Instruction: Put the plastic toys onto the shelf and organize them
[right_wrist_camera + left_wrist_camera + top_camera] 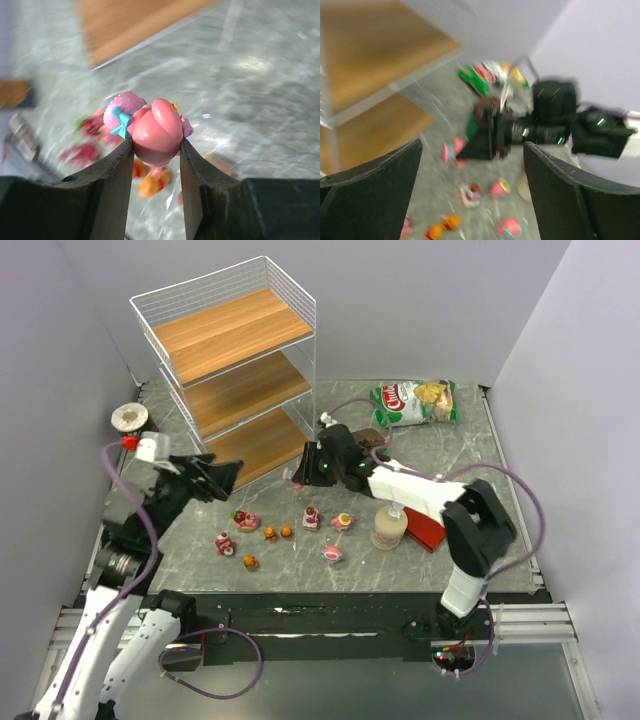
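the white wire shelf [235, 380] with three wooden tiers stands at the far left of the grey table [470, 440]. the left gripper [225, 478] hangs just in front of the lowest tier, jaws wide apart and holding nothing. the right gripper [156, 150] is clamped on a pink toy [155, 130] with a blue bow, raised near the shelf's lower right corner. the other toys [312, 518] lie scattered on the table nearby.
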Controlling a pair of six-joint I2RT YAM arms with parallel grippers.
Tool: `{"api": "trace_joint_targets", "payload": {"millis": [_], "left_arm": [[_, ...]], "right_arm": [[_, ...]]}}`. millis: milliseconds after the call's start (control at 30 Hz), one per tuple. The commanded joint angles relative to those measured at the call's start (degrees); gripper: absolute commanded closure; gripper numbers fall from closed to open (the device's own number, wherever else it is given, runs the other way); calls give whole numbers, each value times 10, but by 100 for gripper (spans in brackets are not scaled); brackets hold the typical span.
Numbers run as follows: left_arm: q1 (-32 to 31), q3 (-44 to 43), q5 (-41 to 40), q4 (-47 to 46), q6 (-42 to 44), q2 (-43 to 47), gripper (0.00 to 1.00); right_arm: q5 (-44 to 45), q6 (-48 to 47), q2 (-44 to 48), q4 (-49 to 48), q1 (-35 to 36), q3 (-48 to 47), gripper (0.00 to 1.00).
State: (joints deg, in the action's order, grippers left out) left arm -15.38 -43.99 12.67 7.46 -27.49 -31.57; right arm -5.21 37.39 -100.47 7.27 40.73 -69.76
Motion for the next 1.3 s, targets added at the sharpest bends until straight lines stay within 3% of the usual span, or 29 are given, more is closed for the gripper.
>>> {"api": "trace_joint_targets", "payload": {"millis": [0, 167, 633, 1100, 1267], "left_arm": [[-3, 39, 106, -3, -94, -39, 16], [-14, 77, 134, -59, -168, -65, 24], [-100, 116, 118, -76, -195, -114, 52], [-114, 120, 105, -56, -197, -140, 61], [-120, 116, 90, -48, -194, -142, 49]], "right_arm": [[-87, -95, 104, 1, 12, 33, 100], [-119, -151, 162, 30, 42, 64, 100], [-95, -166, 218, 55, 100, 52, 100], [-43, -158, 244, 43, 108, 57, 100], [-31, -155, 246, 37, 108, 61, 100]]}}
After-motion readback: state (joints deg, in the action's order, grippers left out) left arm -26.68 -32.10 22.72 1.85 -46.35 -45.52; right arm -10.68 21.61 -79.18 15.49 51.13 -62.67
